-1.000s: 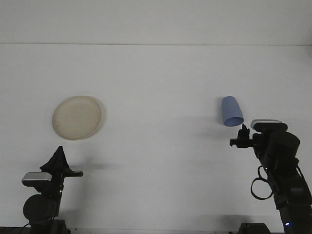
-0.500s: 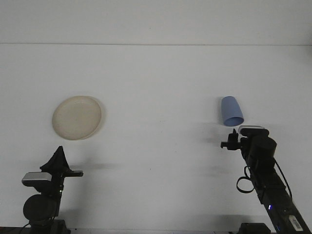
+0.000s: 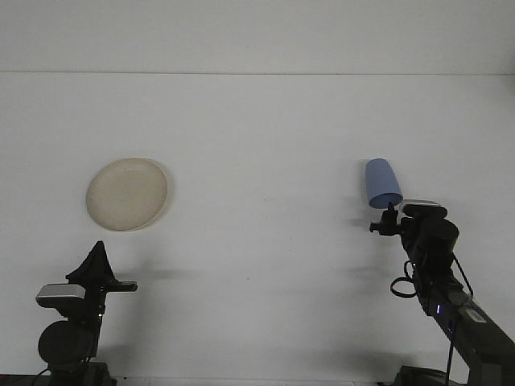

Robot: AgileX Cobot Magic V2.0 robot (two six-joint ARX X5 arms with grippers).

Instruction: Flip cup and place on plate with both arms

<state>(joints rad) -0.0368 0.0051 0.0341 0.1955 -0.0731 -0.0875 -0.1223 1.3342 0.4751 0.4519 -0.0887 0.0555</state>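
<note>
Overall, we recorded one front view over the white table (image 3: 265,145). We found the blue cup (image 3: 382,183) lying on its side on the right half of the table, its wider open mouth turned toward the near edge and its closed base pointing away. The cream plate (image 3: 127,193) sat flat on the left half, well apart from the cup and with nothing on it.

We saw the right gripper (image 3: 385,223) at the cup's near rim, its dark fingertips just below the mouth. We could not tell whether it touched the cup, nor how far its fingers were parted, since the dark parts merged into one shape from this angle. It had no visible hold on the cup.

We noted the left gripper (image 3: 96,259) low at the near left edge, pointing up and away, short of the plate and clear of it. Its fingers looked drawn together into a single dark point, and it carried nothing.
</note>
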